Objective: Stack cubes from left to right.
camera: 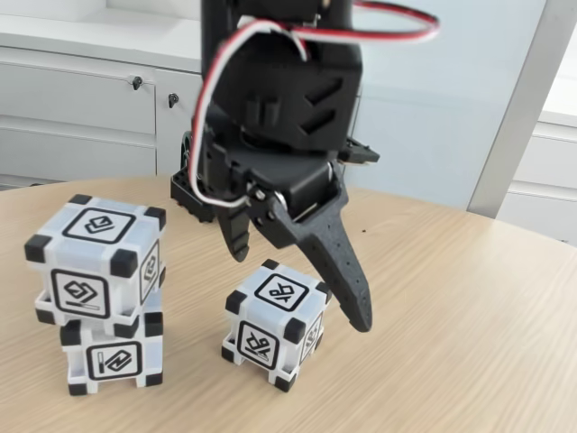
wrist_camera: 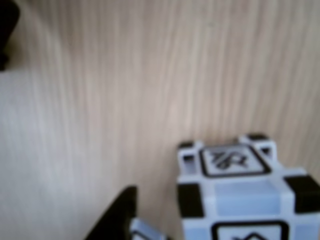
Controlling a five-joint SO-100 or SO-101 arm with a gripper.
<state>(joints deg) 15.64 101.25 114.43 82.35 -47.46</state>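
My gripper [camera: 302, 293] hangs mid-frame in the fixed view, fingers apart, nothing between them. Short finger [camera: 236, 236] points down left of centre; long finger [camera: 341, 271] reaches lower, to the right.

Lone cube [camera: 273, 325] sits on the table [camera: 451, 325] at lower centre, just below and between my fingertips. The long finger's tip is beside its upper right corner, and I can't tell whether it touches. The wrist view puts that cube [wrist_camera: 240, 195] at lower right, blurred, with a dark finger edge [wrist_camera: 117, 215] at bottom centre.

Two-cube stack at lower left of the fixed view: top cube [camera: 95, 262] sits on the bottom cube [camera: 113, 356], twisted a bit off square.

My read: the lone cube is next to grab. Key relation: it's directly under the open jaws, slightly toward the long finger. Then it goes left onto the stack.
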